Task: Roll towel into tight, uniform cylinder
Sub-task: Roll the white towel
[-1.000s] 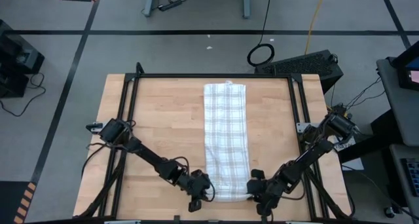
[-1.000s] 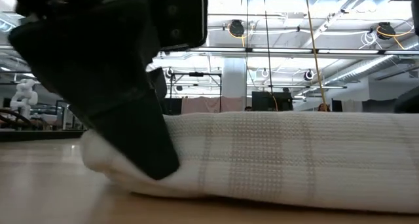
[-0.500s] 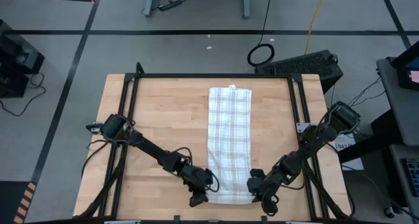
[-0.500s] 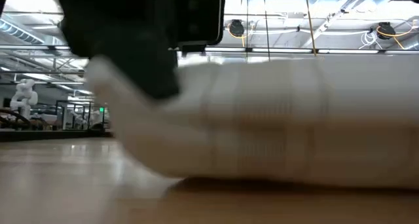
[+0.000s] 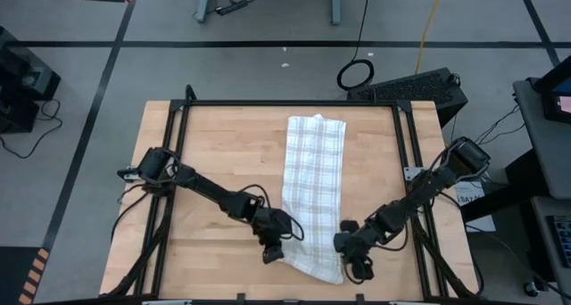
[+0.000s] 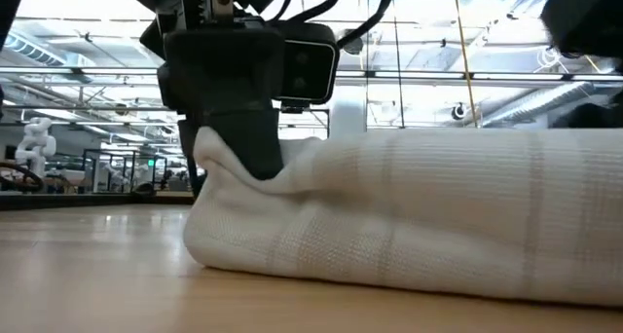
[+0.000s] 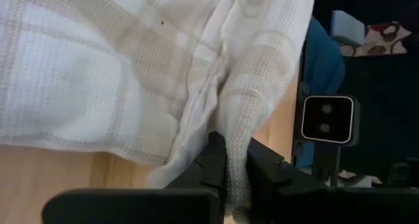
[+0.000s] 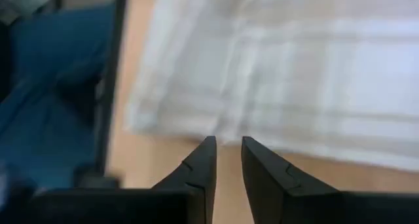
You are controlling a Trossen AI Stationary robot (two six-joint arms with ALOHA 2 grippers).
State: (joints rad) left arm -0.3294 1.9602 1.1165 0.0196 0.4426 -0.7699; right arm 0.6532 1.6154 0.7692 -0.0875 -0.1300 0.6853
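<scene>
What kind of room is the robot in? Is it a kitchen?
No, it looks like a robot lab or workshop. The wooden table stands on a grey floor with black tape lines, there is a keyboard, and bare pipes overhead.

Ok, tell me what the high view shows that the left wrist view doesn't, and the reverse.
Only the high view shows the whole towel lying as a long strip on the table, with the left end effector and right end effector at its near corners. Only the left wrist view shows a fold of cloth pinched between the left fingers. Both show the checked towel on the wooden top.
</scene>
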